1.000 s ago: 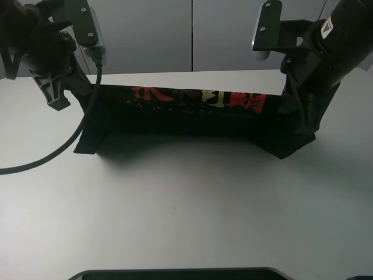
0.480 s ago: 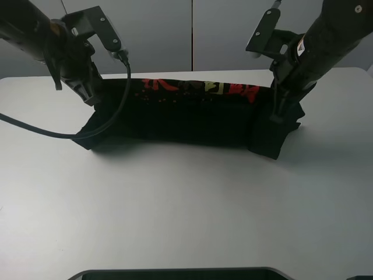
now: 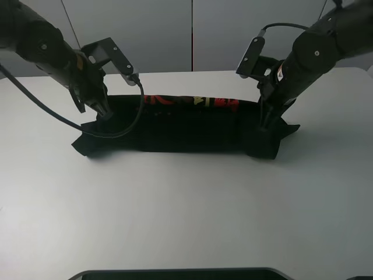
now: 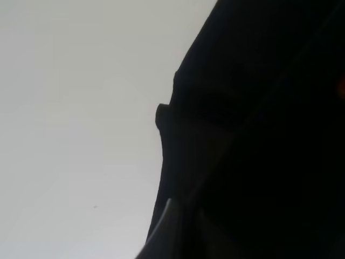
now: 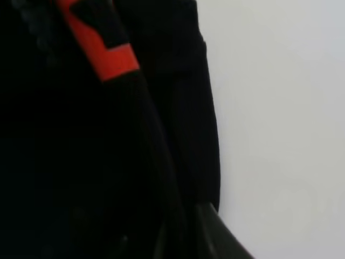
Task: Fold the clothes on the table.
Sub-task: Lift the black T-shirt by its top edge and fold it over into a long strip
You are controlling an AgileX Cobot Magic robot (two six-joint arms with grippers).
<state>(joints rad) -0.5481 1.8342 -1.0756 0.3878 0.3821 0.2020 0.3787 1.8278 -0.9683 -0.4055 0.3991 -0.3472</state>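
T-shirt [image 3: 186, 128]: black, gathered into a long low band that lies on the worktop. It sits toward 12 o'clock from the worktop's middle and runs from 9 o'clock to 3 o'clock.
Print [image 3: 192, 101]: red and yellow characters show as a thin strip along the band's 12 o'clock edge. The rest is turned out of sight.
9 o'clock end: the cloth spreads into a flat flap that points toward 7 o'clock.
3 o'clock end: the cloth is bunched thicker, and one corner sticks out toward 3 o'clock.
Worktop [image 3: 186, 216]: white and matte, far wider than the band. It is bare from the band down to 6 o'clock.
Left claw [image 3: 104, 112]: down at the band's 9 o'clock end, its tip in the cloth. Its fingers are together and pinch the T-shirt.
Left wrist view: black cloth fills one side and white worktop the other. A pale sliver of a finger [image 4: 167, 224] lies against the cloth's edge.
Right claw [image 3: 263, 121]: down at the band's 3 o'clock end and touching the bunched cloth. Whether its fingers are apart or together cannot be told.
Right wrist view: black cloth with a red patch of print, white worktop beside it. A dark fingertip [image 5: 221, 237] sits at the cloth's border.
Wall panels [image 3: 151, 35]: grey, behind the worktop at 12 o'clock.
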